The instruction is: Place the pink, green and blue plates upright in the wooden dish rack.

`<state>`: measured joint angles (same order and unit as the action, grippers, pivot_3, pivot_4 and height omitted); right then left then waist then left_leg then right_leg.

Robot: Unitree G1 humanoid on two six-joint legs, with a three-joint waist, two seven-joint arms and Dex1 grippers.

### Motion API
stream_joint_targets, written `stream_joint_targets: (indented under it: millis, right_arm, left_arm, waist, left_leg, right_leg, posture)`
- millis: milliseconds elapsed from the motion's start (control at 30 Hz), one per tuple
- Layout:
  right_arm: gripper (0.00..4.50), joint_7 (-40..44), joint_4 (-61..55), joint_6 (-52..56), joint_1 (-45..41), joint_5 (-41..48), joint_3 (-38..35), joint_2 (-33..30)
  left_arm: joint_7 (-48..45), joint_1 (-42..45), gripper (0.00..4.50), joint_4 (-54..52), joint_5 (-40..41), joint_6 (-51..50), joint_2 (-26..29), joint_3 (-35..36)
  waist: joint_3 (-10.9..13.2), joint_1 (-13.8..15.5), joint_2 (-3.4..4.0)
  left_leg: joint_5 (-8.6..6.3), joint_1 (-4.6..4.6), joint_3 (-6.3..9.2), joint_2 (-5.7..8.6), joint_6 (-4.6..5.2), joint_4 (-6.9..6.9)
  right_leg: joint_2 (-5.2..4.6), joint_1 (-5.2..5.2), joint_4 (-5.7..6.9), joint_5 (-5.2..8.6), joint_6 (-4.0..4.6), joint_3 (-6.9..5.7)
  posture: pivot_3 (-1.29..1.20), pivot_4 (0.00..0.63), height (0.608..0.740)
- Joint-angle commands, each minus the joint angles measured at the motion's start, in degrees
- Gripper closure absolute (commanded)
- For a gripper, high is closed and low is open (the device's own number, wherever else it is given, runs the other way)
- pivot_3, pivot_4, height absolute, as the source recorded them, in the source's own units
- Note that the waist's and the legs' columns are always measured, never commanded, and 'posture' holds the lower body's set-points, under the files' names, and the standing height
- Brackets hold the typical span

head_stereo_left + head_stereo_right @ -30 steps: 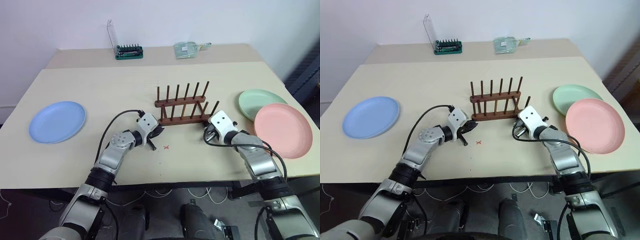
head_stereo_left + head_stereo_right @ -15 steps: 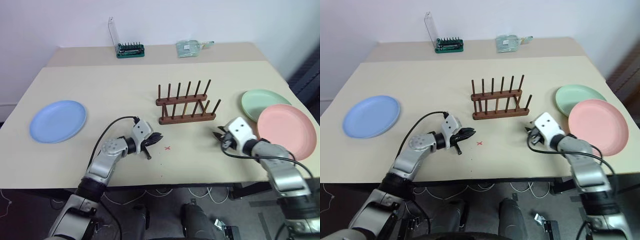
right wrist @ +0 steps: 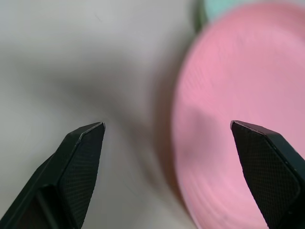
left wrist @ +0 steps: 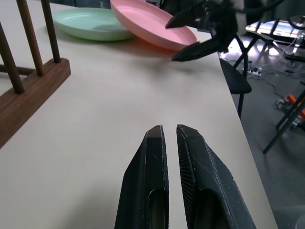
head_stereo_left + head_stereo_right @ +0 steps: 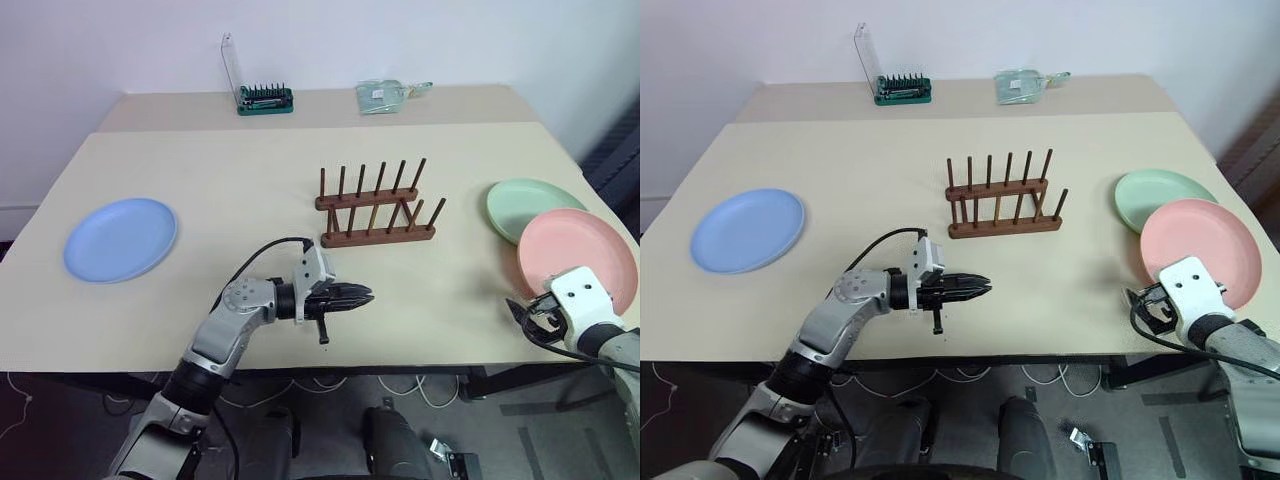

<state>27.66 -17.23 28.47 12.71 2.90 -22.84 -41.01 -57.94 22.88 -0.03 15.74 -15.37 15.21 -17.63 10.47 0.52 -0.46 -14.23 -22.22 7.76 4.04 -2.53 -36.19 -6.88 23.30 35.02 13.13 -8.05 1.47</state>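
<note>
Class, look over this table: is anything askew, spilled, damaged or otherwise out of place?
One thing: the pink plate overlaps the green plate near the table's right edge, its rim lying over the green one. Nothing is spilled or visibly damaged; the wooden dish rack stands empty and upright.

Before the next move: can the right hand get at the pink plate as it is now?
Probably yes: the right hand is open, near the pink plate, whose near edge lies bare, nothing between them.
</note>
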Motion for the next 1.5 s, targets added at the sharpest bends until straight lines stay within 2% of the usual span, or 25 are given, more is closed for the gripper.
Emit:
stream_joint_targets:
  millis: [33,233,433,533,600,700,833,967,1067,1200,1300,1500]
  right_arm:
    - [1.44,-1.5,0.1,-0.3,-0.4,-0.8,-0.5,0.8]
    - [4.46,-1.6,2.2,-2.8,0.6,-1.4,-1.0,0.6]
    - [4.46,0.7,-0.3,-9.3,4.7,-2.7,-2.6,-1.3]
    - [4.46,3.1,-2.0,-12.3,6.0,-2.4,-5.8,-3.9]
    - [4.46,5.5,-3.7,-14.6,3.7,-0.6,-9.2,-6.8]
    - [4.46,10.1,-7.5,-10.8,-7.2,11.2,-10.7,-9.2]
    - [4.46,9.7,-9.0,0.9,-26.8,25.6,-3.8,-7.4]
    - [4.46,10.1,-2.5,1.8,-41.7,27.3,4.7,-3.2]
    - [4.46,10.8,7.0,7.3,-52.9,33.2,7.3,2.7]
    - [4.46,12.6,13.3,5.4,-56.7,31.2,9.3,3.6]
    - [4.46,15.4,16.2,11.3,-57.2,37.2,7.8,4.2]
    - [4.46,21.8,19.6,16.1,-57.1,42.8,6.6,2.7]
  left_arm:
    - [-0.6,0.7,4.11,-0.3,0.4,1.0,-0.4,-0.3]
    - [-0.7,0.8,4.11,0.1,0.6,0.4,-1.0,-0.2]
    - [-1.2,1.3,4.11,0.8,0.8,0.7,-1.4,-0.1]
    - [-1.6,1.6,4.11,1.3,1.0,0.6,-1.7,-0.1]
    - [-1.7,1.8,4.11,1.6,1.0,0.7,-1.9,0.0]
    - [-1.5,1.9,4.11,1.9,0.9,0.6,-2.1,0.4]
    - [-1.2,2.1,4.11,2.2,0.8,0.7,-2.5,0.7]
    - [-0.4,2.0,4.11,2.0,0.6,0.9,-2.5,1.1]
    - [0.6,1.3,4.11,1.0,0.5,0.8,-2.2,1.4]
    - [2.0,0.5,4.11,0.0,0.5,0.7,-1.8,2.0]
    - [3.3,-0.4,4.11,-1.0,0.9,-0.2,-1.5,2.6]
    - [3.9,-0.6,4.11,-1.7,1.1,-0.6,-1.1,2.9]
  waist:
    - [0.0,0.0,0.00]
    - [0.0,0.1,0.00]
    - [0.0,0.2,-0.01]
    - [0.0,0.1,0.01]
    - [0.0,-0.1,0.11]
    - [0.1,-1.3,0.18]
    - [0.1,-1.4,0.12]
    - [0.2,-1.1,-0.02]
    - [0.2,-1.1,-0.01]
    - [0.2,-0.4,0.00]
    - [0.2,-0.3,0.00]
    - [0.2,-0.4,0.03]
  left_leg:
    - [0.00,-0.01,0.00,0.00,0.00,0.01]
    - [0.00,-0.02,0.01,0.00,0.00,0.00]
    - [0.00,-0.03,0.02,0.01,0.01,0.00]
    - [0.00,-0.03,0.01,0.01,0.01,-0.01]
    - [0.00,-0.03,-0.02,0.01,0.01,-0.02]
    - [0.00,0.02,-0.10,-0.04,0.01,-0.02]
    - [0.00,0.06,-0.05,-0.18,0.01,0.03]
    - [0.00,-0.03,0.06,-0.08,0.01,0.00]
    - [0.01,-0.15,0.08,0.01,0.01,-0.02]
    - [0.01,-0.19,0.17,0.03,0.01,0.04]
    - [0.01,-0.18,0.13,0.03,0.01,0.06]
    - [0.01,-0.18,0.12,0.02,0.01,0.04]
  right_leg:
    - [0.00,0.00,-0.01,0.00,-0.01,0.00]
    - [0.00,0.01,-0.02,-0.01,-0.03,0.00]
    - [0.00,0.00,-0.02,-0.02,-0.05,-0.01]
    - [0.00,0.00,-0.03,-0.03,-0.08,0.00]
    - [-0.01,0.00,-0.03,-0.04,-0.10,0.01]
    - [0.00,0.02,-0.01,-0.05,-0.10,0.02]
    - [0.12,0.01,0.02,-0.09,-0.11,-0.03]
    - [0.07,0.03,-0.01,-0.11,-0.08,-0.04]
    - [0.01,0.10,-0.06,-0.13,-0.08,-0.03]
    - [0.00,0.17,-0.05,-0.14,-0.08,-0.09]
    - [0.00,0.20,-0.04,-0.13,-0.08,-0.08]
    - [0.00,0.22,0.02,-0.14,-0.08,-0.07]
  posture:
    - [0.00,0.150,0.740]
    - [0.00,0.150,0.740]
    - [0.00,0.150,0.740]
    - [0.00,0.150,0.740]
    - [0.00,0.150,0.740]
    - [0.00,0.150,0.740]
    - [0.00,0.150,0.740]
    - [0.00,0.150,0.740]
    - [0.00,0.150,0.740]
    - [0.00,0.150,0.740]
    - [0.00,0.150,0.740]
    - [0.00,0.150,0.740]
